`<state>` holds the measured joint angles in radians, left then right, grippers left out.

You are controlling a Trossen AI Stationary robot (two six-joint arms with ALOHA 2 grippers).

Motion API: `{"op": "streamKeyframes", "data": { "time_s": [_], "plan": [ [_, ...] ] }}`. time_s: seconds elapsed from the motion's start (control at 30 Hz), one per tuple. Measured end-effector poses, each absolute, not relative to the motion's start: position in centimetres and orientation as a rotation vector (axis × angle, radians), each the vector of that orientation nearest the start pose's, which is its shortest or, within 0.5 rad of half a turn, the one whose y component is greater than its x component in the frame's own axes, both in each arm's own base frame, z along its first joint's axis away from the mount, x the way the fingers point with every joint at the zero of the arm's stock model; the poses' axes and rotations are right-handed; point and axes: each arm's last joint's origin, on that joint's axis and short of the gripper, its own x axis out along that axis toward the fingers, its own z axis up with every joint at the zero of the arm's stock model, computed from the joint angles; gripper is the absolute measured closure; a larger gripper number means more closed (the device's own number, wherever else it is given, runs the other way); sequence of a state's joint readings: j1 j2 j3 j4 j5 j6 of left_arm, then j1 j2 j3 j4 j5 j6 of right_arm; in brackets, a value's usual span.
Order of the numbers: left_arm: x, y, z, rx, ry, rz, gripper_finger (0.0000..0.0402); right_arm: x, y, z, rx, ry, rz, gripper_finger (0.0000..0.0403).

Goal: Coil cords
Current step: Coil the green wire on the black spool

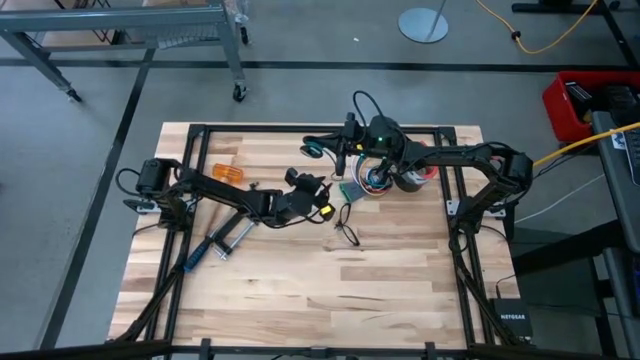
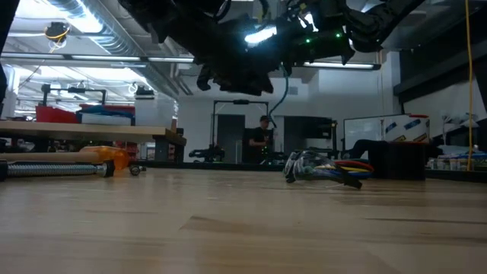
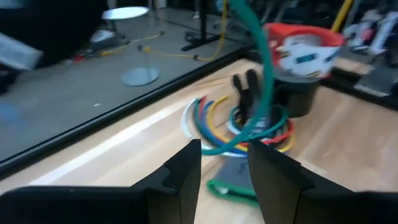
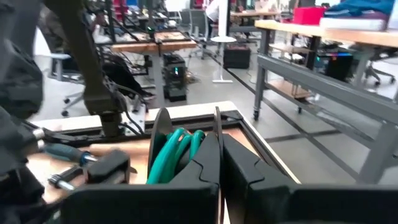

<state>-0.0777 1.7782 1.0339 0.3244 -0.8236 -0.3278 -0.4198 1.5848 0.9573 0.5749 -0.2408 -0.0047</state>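
Right gripper (image 4: 217, 158) pinches a teal cord (image 4: 174, 155); left gripper (image 3: 225, 180), fingers narrowly apart, holds nothing, and the cord could snag the multicoloured wire bundle (image 3: 239, 127)

Multicoloured wire bundle (image 1: 372, 181), blue-handled clamp (image 1: 226, 174), pale striped wooden table (image 1: 300, 290).

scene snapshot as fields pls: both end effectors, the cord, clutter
left end effector: open, empty, over mid-table facing the wire bundle
right end effector: shut on a green cable, raised over the far side of the table
black cord: thin, lying loose on the table, unheld
yellow piece: on the left end effector
clutter: clamp on the left side; black container beside the bundle
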Motion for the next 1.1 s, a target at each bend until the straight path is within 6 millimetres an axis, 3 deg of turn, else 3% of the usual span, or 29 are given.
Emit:
{"op": "streamKeyframes", "data": {
  "time_s": [0.57,1.1],
  "plan": [
    [38.1,-1.5,21.4,-0.061,0.213,0.605,0.0278,32.6,-13.5,27.6,0.007,-0.039,-0.093,0.0400],
    [38.1,-1.1,21.3,-0.041,0.226,0.612,0.0278,32.6,-13.2,28.0,0.024,-0.076,-0.019,0.0400]
  ]
}}
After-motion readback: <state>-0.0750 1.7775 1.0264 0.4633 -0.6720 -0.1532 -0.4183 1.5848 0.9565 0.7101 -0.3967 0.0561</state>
